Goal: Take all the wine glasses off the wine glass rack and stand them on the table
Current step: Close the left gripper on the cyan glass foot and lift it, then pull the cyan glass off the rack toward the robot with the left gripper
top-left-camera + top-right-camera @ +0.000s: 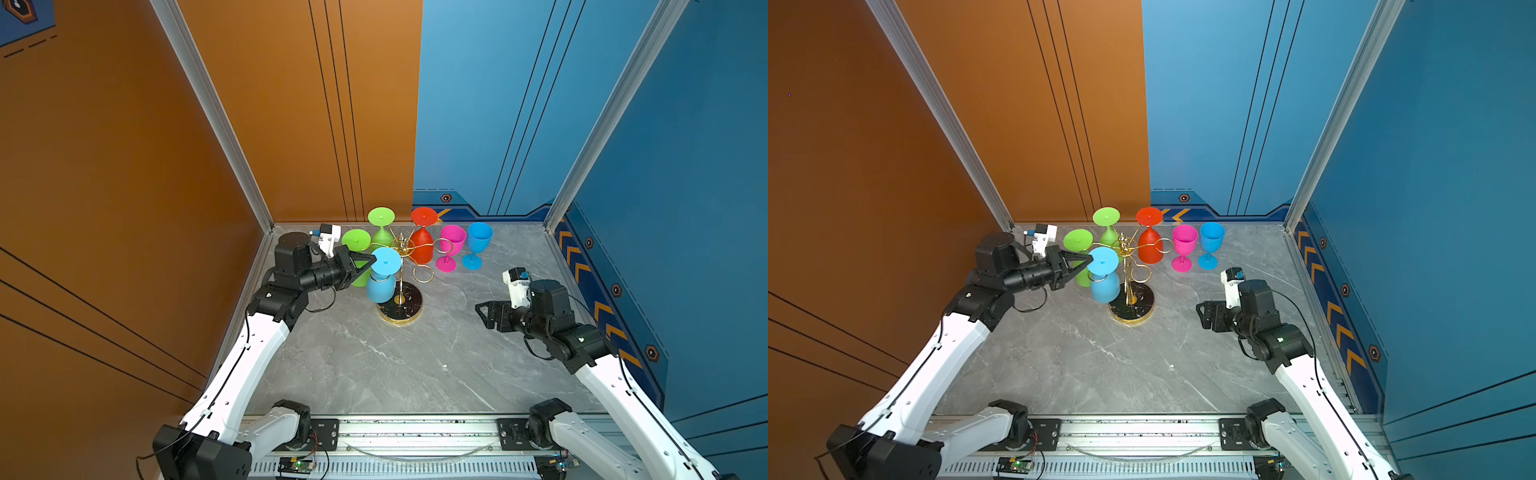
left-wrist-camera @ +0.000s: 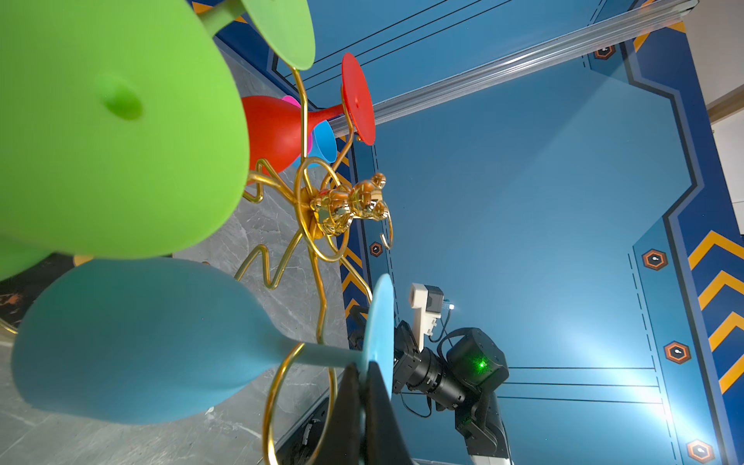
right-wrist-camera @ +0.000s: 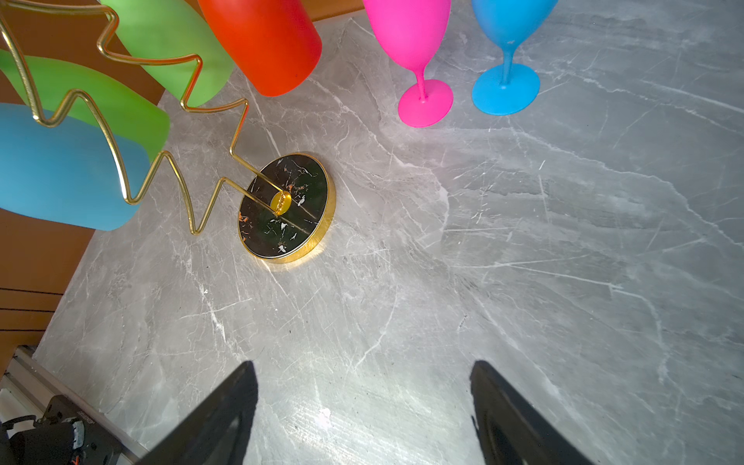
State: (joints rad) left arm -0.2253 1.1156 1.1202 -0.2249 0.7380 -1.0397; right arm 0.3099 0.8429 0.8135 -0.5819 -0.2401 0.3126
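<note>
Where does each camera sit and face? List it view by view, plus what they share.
Top views: high over the front rail, looking down on the grey marble table; left arm, right arm show.
Left wrist: behind the left gripper, shut on the foot of the hanging light blue wine glass; right arm beyond.
Right wrist: low behind the open right gripper, facing the table.
Shared: all show the gold wire wine glass rack.

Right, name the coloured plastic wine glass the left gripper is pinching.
The light blue wine glass hanging inverted on the gold wire rack: alone among them, its round foot is clamped in the shut left gripper.
</note>
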